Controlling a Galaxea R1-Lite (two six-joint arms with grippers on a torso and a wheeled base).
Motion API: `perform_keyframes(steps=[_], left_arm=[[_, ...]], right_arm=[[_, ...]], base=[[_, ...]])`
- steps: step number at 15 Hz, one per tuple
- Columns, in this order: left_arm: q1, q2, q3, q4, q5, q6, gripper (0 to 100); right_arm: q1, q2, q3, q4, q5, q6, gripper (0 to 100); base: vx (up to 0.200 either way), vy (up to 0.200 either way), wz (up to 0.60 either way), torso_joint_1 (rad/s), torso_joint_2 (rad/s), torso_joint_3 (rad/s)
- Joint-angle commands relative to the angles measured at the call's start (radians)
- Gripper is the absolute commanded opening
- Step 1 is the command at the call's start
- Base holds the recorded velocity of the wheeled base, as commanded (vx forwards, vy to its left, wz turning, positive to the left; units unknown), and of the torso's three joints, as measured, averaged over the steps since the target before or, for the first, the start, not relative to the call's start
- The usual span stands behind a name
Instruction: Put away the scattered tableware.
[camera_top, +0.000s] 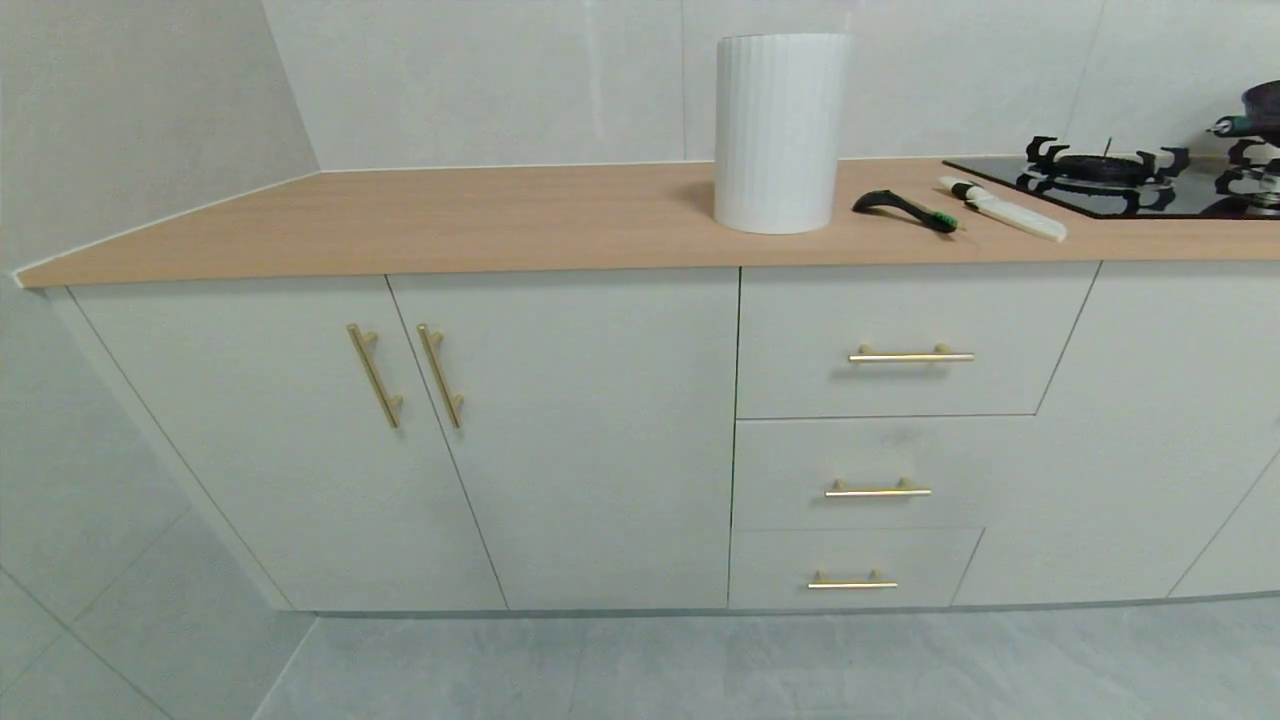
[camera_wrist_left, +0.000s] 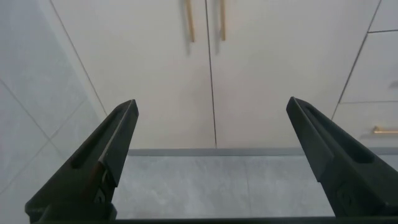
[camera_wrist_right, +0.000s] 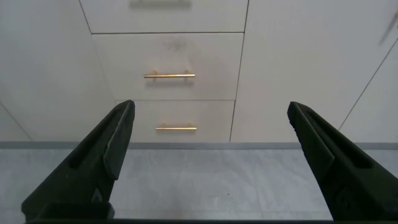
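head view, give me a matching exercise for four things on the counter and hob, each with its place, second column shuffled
Column one:
1. tall white ribbed cylindrical container
2. black curved utensil with a green end
3. long white utensil with a dark band
4. black metal burner grate

Column two:
A. on the black glass hob
B. lying on the wooden counter, beside the hob's edge
C. lying between the container and the white utensil
D. standing upright on the counter

Pairs: 1-D; 2-C; 3-B; 4-A

Wooden countertop (camera_top: 450, 215) over pale cabinet doors (camera_top: 590, 440) and three drawers (camera_top: 880, 455), gas hob (camera_top: 1100, 170) at right.
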Motion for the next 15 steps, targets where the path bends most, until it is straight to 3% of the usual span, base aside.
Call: perform_keyframes(steps=[1,8,15], left_arm=[[-0.001,0.0,0.0,-0.001,0.001,-0.001,100],[-0.001,0.0,0.0,0.001,-0.001,0.001,100],[-0.002,0.0,0.0,-0.001,-0.001,0.001,100]], right_arm=[[-0.001,0.002,0.0,0.0,0.0,0.0,100],[-0.001,0.002,0.0,0.0,0.0,0.0,100],[-0.001,0.002,0.0,0.0,-0.001,0.0,100]], base=[[0.0,0.0,0.0,0.0,0.0,0.0],[0.171,0.0,0.0,0.001,0.0,0.004],[0.0,0.0,0.0,0.0,0.0,0.0]])
